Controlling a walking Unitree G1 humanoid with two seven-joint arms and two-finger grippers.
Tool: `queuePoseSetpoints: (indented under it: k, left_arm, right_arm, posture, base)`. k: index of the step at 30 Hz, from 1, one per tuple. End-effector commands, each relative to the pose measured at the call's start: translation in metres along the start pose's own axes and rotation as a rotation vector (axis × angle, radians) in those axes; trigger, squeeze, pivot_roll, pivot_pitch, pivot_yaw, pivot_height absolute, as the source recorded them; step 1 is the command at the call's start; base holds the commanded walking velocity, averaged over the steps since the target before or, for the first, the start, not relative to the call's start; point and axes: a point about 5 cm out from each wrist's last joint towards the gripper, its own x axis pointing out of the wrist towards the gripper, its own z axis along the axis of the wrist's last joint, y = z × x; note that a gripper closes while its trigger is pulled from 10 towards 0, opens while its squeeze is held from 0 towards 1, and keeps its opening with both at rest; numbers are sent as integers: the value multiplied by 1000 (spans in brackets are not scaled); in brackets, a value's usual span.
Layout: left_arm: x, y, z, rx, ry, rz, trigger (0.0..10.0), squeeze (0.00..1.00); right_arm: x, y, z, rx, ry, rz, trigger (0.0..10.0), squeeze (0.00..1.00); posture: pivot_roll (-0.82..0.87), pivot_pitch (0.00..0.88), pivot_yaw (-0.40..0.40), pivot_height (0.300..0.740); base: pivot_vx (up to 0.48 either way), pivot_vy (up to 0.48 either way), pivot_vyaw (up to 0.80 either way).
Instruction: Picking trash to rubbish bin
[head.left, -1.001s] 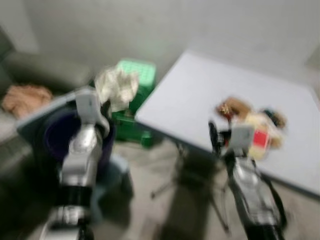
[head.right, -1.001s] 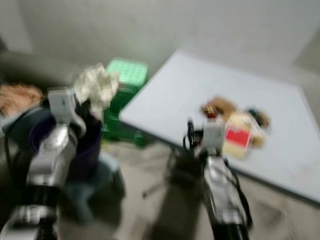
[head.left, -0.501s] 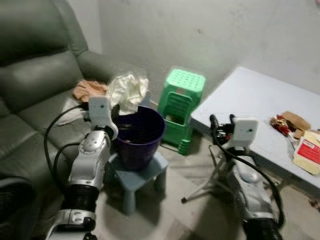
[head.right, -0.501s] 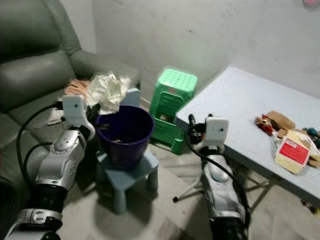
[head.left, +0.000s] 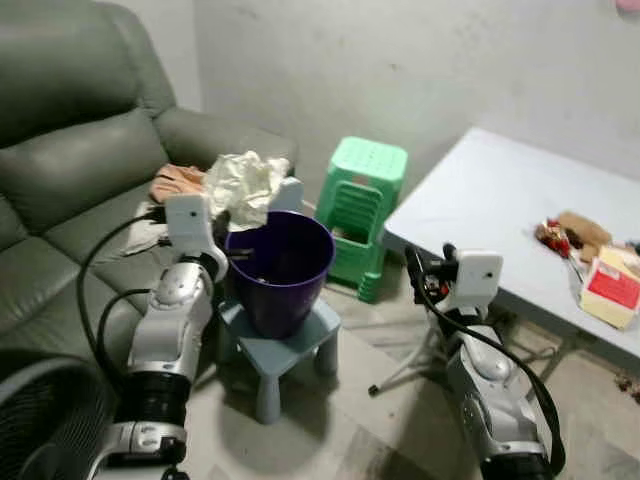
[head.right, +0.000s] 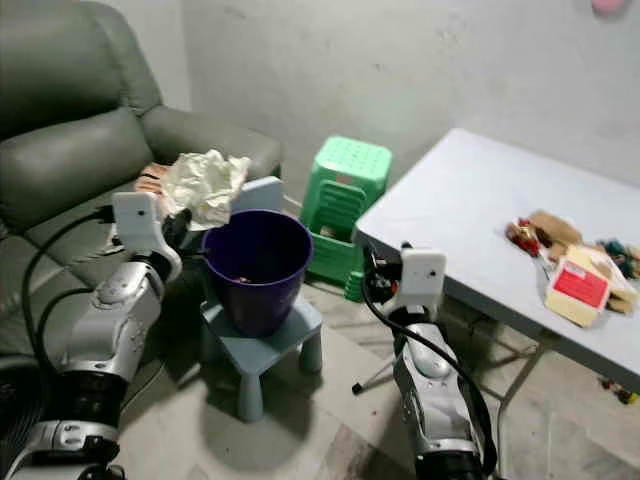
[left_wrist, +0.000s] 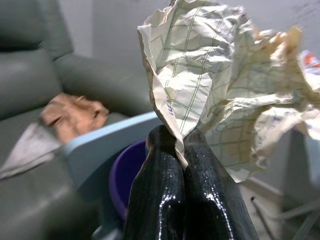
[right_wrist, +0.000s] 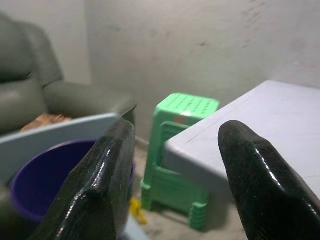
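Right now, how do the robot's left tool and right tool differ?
The left tool has its fingers pressed shut on a crumpled sheet of grid-printed paper, while the right tool is spread open and holds nothing. The left tool is raised beside the rim of the purple plastic bin; the right tool sits at about the same height, near the edge of the pale grey folding table. Both have two glossy black fingers.

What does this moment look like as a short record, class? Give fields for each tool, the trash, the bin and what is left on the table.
left tool: shut on crumpled paper, held beside and above the bin's rim
right tool: open, holding nothing, raised near the table edge
bin: purple bucket, upright on a small blue stool
table: wrappers and packets lie at its far right
nearby: green stool, grey sofa
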Motion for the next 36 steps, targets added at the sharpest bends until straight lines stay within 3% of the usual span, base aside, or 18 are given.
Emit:
queuePoseSetpoints:
  k: [1,7,16,23,29,36]
  left_arm:
    - [1,-10,1,12,-7,-34,10000,0]
    - [1,-10,-4,60,28,-19,10000,0]
    - [-1,-9,-3,-30,0,-17,10000,0]
    - [-2,-8,-1,14,-17,-22,10000,0]
    - [-1,-6,1,-48,-23,-12,10000,0]
    - [0,-5,0,-51,-11,0,10000,0]
  right_arm:
    - [-2,-7,1,0,0,-15,10000,0]
    - [-3,-7,1,2,4,-6,10000,0]
    - [-1,-9,2,-2,5,1,10000,0]
    - [0,-9,3,-30,9,14,10000,0]
    - [1,-8,2,-22,13,19,10000,0]
    - [2,-9,2,-23,14,22,10000,0]
  posture:
    - [34,0,-116,740]
    - [36,0,-120,740]
    - [42,0,-130,740]
    - [46,0,-133,740]
    - [49,0,-134,740]
    - [51,0,-138,740]
  base:
    - [0,0,0]
    - [0,0,0]
    - [0,0,0]
    - [0,0,0]
    - [449,0,0]
    - [480,0,0]
